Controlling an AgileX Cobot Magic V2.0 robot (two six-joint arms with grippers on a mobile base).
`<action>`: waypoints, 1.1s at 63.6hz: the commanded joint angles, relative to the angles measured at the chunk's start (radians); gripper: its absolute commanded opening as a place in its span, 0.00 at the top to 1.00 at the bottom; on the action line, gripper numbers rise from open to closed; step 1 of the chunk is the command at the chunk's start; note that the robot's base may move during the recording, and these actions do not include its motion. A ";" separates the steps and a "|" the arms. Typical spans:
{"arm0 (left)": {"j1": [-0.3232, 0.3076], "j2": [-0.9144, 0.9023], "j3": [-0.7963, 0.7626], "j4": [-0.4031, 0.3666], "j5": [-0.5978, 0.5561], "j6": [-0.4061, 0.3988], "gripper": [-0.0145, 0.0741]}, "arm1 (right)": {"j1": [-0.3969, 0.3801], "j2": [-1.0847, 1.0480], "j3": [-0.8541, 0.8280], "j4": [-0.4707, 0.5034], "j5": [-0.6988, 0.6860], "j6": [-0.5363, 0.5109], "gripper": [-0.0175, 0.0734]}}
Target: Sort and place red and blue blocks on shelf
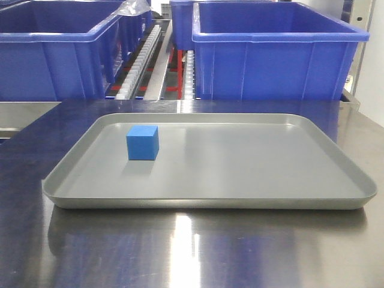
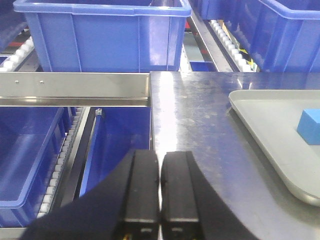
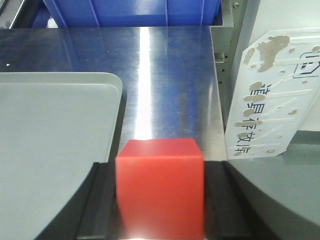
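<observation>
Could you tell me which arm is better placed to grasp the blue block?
Left. The right gripper is shut on the red block, while the left gripper is empty and the blue block sits left of centre in the tray.

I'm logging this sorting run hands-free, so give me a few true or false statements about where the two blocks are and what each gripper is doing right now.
1. The blue block rests on the grey tray. True.
2. The right gripper is empty. False: it is shut on the red block.
3. The left gripper is shut with nothing between its fingers. True.
4. The red block lies on the tray next to the blue one. False: the tray holds only the blue block; the red one is in the right gripper, beside the tray.
5. The bins behind the tray are red. False: they are blue.
</observation>
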 commanded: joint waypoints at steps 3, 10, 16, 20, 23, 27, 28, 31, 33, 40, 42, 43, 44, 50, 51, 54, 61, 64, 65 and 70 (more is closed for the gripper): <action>-0.007 -0.008 0.025 0.019 -0.071 -0.002 0.70 | -0.006 -0.008 -0.027 -0.010 -0.074 -0.007 0.74; -0.007 0.029 -0.004 0.045 -0.064 -0.002 0.70 | -0.006 -0.008 -0.027 -0.010 -0.074 -0.007 0.74; -0.007 0.079 -0.074 0.034 -0.050 -0.002 0.70 | -0.006 -0.008 -0.027 -0.010 -0.074 -0.007 0.74; -0.007 0.123 -0.127 0.034 -0.050 -0.002 0.70 | -0.006 -0.008 -0.027 -0.010 -0.074 -0.007 0.74; -0.007 0.165 -0.165 0.034 -0.048 -0.002 0.70 | -0.006 -0.008 -0.027 -0.010 -0.074 -0.007 0.74; -0.007 0.227 -0.231 0.034 -0.048 -0.002 0.70 | -0.006 -0.008 -0.027 -0.010 -0.074 -0.007 0.74; -0.007 0.249 -0.251 0.034 -0.046 -0.002 0.70 | -0.006 -0.008 -0.027 -0.010 -0.074 -0.007 0.74; -0.007 0.295 -0.291 0.034 -0.041 -0.002 0.70 | -0.006 -0.008 -0.027 -0.010 -0.074 -0.007 0.74; -0.007 0.336 -0.326 0.031 -0.027 -0.002 0.70 | -0.006 -0.008 -0.027 -0.010 -0.074 -0.007 0.74; -0.027 0.462 -0.434 0.018 0.056 -0.002 0.70 | -0.006 -0.008 -0.027 -0.010 -0.074 -0.007 0.74; -0.036 0.498 -0.461 0.018 0.077 -0.002 0.70 | -0.006 -0.008 -0.027 -0.010 -0.074 -0.007 0.74; -0.039 0.512 -0.471 0.018 0.083 -0.002 0.70 | -0.006 -0.008 -0.027 -0.010 -0.074 -0.007 0.74; -0.040 0.525 -0.479 0.018 0.088 -0.002 0.70 | -0.006 -0.008 -0.027 -0.010 -0.074 -0.007 0.74; -0.047 0.595 -0.516 0.013 0.097 -0.002 0.70 | -0.006 -0.008 -0.027 -0.010 -0.074 -0.007 0.74; -0.047 0.601 -0.519 0.011 0.097 -0.002 0.70 | -0.006 -0.008 -0.027 -0.010 -0.074 -0.007 0.74; -0.047 0.619 -0.523 0.007 0.097 -0.002 0.70 | -0.006 -0.008 -0.027 -0.010 -0.074 -0.007 0.74; -0.047 0.625 -0.523 -0.003 0.100 -0.002 0.70 | -0.006 -0.008 -0.027 -0.010 -0.074 -0.007 0.74; -0.047 0.625 -0.523 -0.001 0.093 -0.002 0.70 | -0.006 -0.008 -0.027 -0.010 -0.074 -0.007 0.74; -0.047 0.625 -0.523 0.003 0.093 -0.002 0.70 | -0.006 -0.008 -0.027 -0.010 -0.074 -0.007 0.74; -0.047 0.625 -0.523 0.012 0.102 -0.002 0.70 | -0.006 -0.008 -0.027 -0.010 -0.074 -0.007 0.74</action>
